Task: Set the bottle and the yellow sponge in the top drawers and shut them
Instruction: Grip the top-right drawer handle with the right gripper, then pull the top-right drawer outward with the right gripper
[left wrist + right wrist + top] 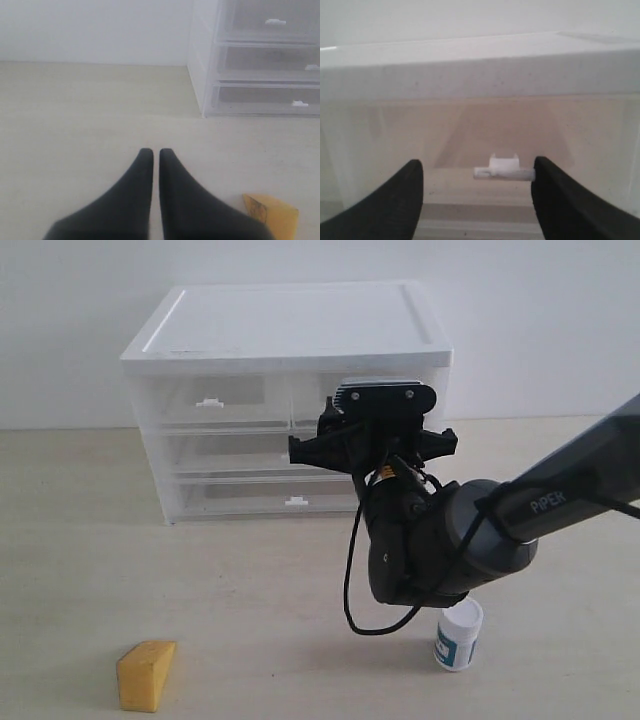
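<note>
Pale wood-toned table (150,540) carries everything. The cabinet (300,330), with a white top and clear fronts, stands at the back against the wall and serves as reference. Right arm (450,535), dark grey, reaches in from the cabinet's right side, its wrist raised in front of the upper right of the cabinet face. Top drawers (210,405): the left one sits flush with the cabinet front; the right one is mostly hidden behind the wrist in the exterior view. Right gripper (477,165): jaws stand apart, level with the right top drawer's front, nothing clamped. Left gripper (155,150): fingers together with only a slim seam between them, holding nothing, well above bare table out in front of the cabinet's left corner. Yellow sponge (146,674): lies on the table well in front of the cabinet, out past its left front corner, below and to the side of the left gripper. Bottle (459,634): upright on the table, well in front of the cabinet's right end, partly covered by the arm's elbow. Handle tab (504,170), white, lies between the open right jaws; contact cannot be judged.
</note>
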Robot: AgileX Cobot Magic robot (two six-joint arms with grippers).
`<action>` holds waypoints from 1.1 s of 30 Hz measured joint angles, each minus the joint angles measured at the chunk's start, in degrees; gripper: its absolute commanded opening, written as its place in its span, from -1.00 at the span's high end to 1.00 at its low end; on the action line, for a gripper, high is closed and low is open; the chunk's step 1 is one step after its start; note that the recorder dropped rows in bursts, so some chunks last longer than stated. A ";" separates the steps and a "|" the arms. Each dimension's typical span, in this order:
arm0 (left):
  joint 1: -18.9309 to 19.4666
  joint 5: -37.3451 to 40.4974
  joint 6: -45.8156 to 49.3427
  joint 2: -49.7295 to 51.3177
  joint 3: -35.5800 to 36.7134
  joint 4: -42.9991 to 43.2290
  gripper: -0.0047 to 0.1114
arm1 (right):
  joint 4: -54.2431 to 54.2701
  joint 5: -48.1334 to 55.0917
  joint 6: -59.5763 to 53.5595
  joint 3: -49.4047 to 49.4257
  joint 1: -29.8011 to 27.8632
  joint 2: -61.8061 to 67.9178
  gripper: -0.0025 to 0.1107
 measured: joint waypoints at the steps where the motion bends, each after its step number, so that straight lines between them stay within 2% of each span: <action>1: 0.00 0.00 0.00 0.00 0.00 0.00 0.84 | 0.00 -0.30 -0.13 -0.10 0.02 0.26 -0.07; 7: 0.00 0.00 0.00 0.00 0.00 0.00 0.84 | 0.87 -0.50 -1.13 -0.22 0.12 0.26 -0.06; 8: 0.00 0.00 0.00 0.00 0.00 0.00 0.84 | 1.01 -0.50 -1.25 -0.22 0.12 0.26 -0.01; 10: 0.00 0.00 0.00 0.00 0.00 0.00 0.84 | 1.75 -0.50 -1.25 -0.22 0.12 0.26 0.23; 14: 0.00 0.00 0.00 0.00 0.00 0.00 0.84 | 3.42 -0.74 -1.21 -0.25 -0.10 0.26 0.95; 26: 0.00 0.00 0.00 0.00 0.00 0.00 0.84 | 3.42 -0.74 0.31 -0.12 -0.10 0.26 0.96; 33: 0.00 0.00 0.00 0.00 0.00 0.00 0.84 | 2.27 0.23 1.90 3.88 -0.24 -2.35 0.96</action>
